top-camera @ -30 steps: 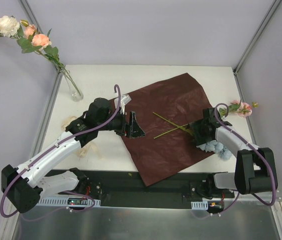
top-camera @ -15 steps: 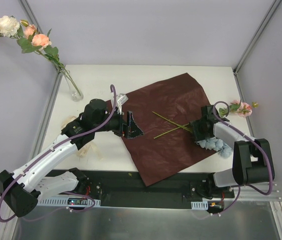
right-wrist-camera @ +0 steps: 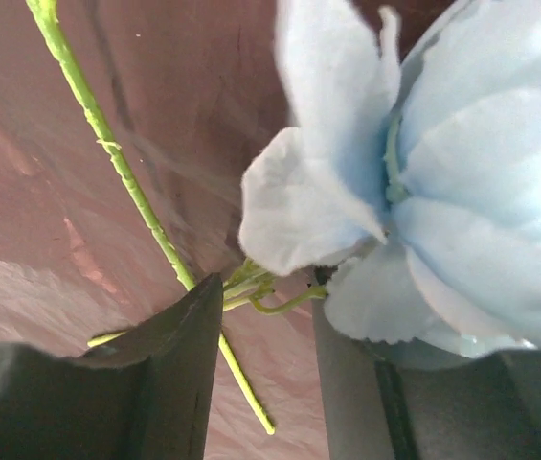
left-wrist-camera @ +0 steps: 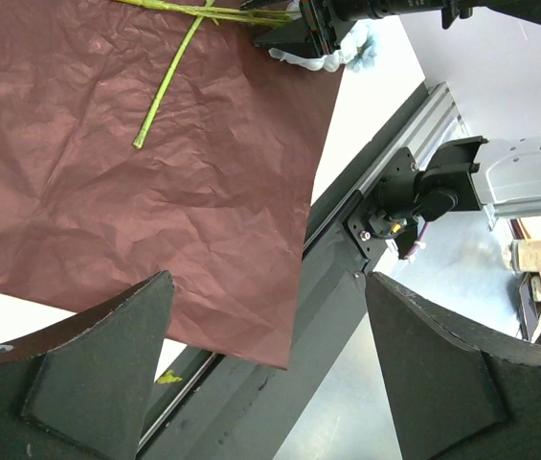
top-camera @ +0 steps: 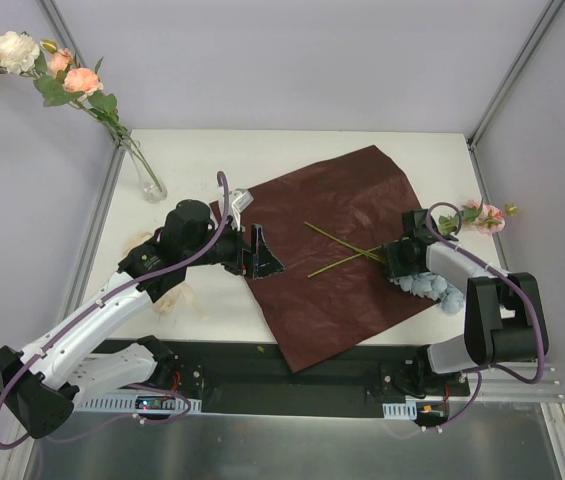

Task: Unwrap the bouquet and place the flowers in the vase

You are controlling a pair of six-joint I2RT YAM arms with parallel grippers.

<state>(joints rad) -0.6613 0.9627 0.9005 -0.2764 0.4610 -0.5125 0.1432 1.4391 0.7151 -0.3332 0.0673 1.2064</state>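
- Top external view: dark red wrapping paper point(top-camera: 337, 205) lies spread flat across the white table point(top-camera: 197, 155).
- At the table's far left corner, well apart from the paper, the clear vase point(top-camera: 149, 182) stands upright with pink and cream flowers point(top-camera: 62, 75) in it, leaning left.
- Two thin green stems point(top-camera: 334, 238) lie crossed on the paper. The pale blue blooms point(top-camera: 432, 288) bunch at the paper's right edge where the stems end, and a pink bloom point(top-camera: 488, 216) lies at the table's right edge.
- Low over that end of the stems sits the right gripper point(top-camera: 394, 262), just beside the blue blooms.
- Over the paper's left edge hangs the left gripper point(top-camera: 264, 255), its jaws wide apart.
- Left wrist view: both fingers point(left-wrist-camera: 98, 364) frame creased paper and the table's near rail, with nothing between them.
- Right wrist view: the fingers point(right-wrist-camera: 165, 374) stand a narrow gap apart. The stems run through that gap just under a pale blue bloom, and the gap is wider than they are, so they are not clamped.
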